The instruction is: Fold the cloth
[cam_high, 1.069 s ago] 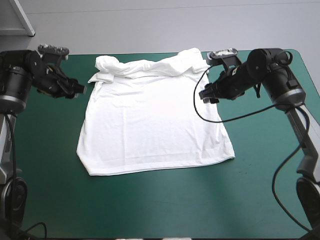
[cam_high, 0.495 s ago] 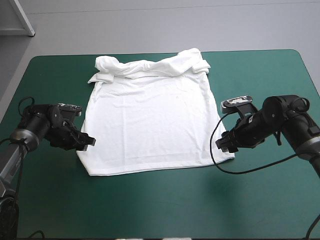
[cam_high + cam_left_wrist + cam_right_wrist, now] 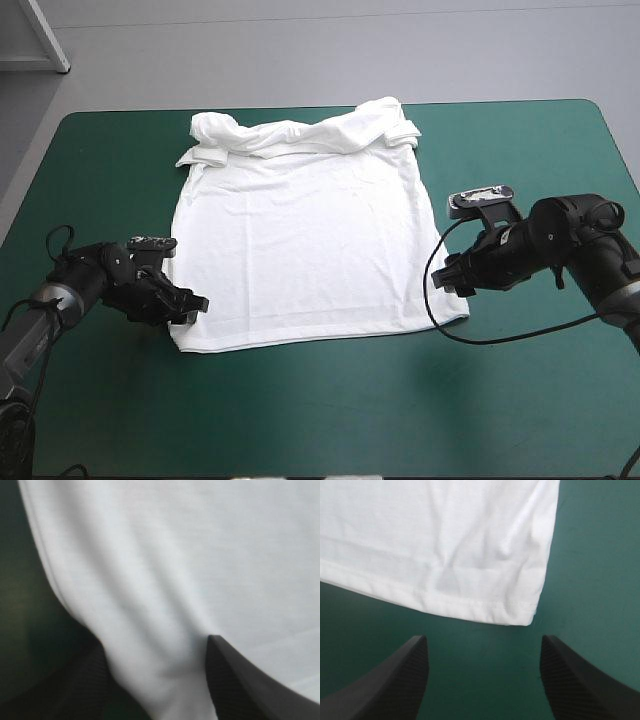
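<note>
The white T-shirt [image 3: 300, 240] lies spread flat in the middle of the table, its collar and sleeves bunched toward the far edge. My left gripper [image 3: 195, 305] sits low at the hem's near-left corner. In the left wrist view that gripper [image 3: 156, 642] is open, and the T-shirt [image 3: 190, 570] fills the gap between the black fingers [image 3: 240, 680]. My right gripper [image 3: 447, 280] hovers just outside the near-right corner. In the right wrist view it [image 3: 483, 637] is open well above the cover, with the T-shirt's hem corner [image 3: 520, 610] a short way ahead, untouched.
The teal-green cover [image 3: 320, 410] runs wide between the shirt's hem and the table's near edge. Strips of cover [image 3: 90, 180] also flank the shirt on both sides. A white object's corner [image 3: 35, 40] shows beyond the far-left edge.
Both arms came down from the shirt's far end to its near corners. Just before now the left gripper slid onto the near-left corner; the right one drew slightly back from the near-right corner.
</note>
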Robot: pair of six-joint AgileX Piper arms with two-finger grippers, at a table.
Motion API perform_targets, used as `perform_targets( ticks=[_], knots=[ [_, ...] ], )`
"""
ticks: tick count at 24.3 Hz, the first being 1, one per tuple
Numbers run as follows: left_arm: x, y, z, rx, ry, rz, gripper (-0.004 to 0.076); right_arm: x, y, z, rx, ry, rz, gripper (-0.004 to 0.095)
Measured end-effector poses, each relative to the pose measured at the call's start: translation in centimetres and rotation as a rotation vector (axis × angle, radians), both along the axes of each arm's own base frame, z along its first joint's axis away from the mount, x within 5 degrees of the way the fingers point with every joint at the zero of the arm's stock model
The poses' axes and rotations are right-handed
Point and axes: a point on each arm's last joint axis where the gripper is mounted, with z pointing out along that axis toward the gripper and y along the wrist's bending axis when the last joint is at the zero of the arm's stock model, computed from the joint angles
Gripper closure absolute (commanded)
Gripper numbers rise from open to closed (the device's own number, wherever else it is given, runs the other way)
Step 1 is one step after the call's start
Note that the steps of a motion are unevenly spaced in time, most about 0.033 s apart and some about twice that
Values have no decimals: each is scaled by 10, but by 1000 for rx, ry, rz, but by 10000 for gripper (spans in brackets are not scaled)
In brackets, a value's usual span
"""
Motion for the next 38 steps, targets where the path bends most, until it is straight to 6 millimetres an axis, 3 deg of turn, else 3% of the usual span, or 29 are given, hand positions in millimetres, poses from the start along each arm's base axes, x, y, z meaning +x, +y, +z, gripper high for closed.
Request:
perform_targets(
  ticks=[4, 8, 12, 17, 20, 25, 30, 33, 38],
  knots=[
    [0, 0, -2, -6, -19, 2, 578, 8, -2, -5, -38, -22, -28, 346],
    [-1, 0, -6, -4, -38, -6, 704, 34, 1, -34, -92, 32, -36, 378],
    [-1, -1, -6, -9, -45, -3, 705, 64, 9, -83, -126, 142, -33, 378],
    [0, -1, -6, -12, -52, -1, 705, 79, 16, -121, -129, 245, -26, 405],
    [0, -1, -6, -13, -58, 3, 705, 80, 16, -123, -119, 250, -12, 527],
    [0, -1, -6, -15, -60, 6, 705, 80, 26, -123, -82, 236, 19, 906],
    [0, -1, -2, -17, -85, 10, 705, 83, 39, -123, -6, 184, 35, 926],
    [4, -1, 11, -18, -133, 8, 705, 87, 41, -117, 20, 127, 31, 925],
    [24, -2, 59, -24, -290, 2, 705, 97, 42, -64, 47, -63, 43, 925]
  ],
)
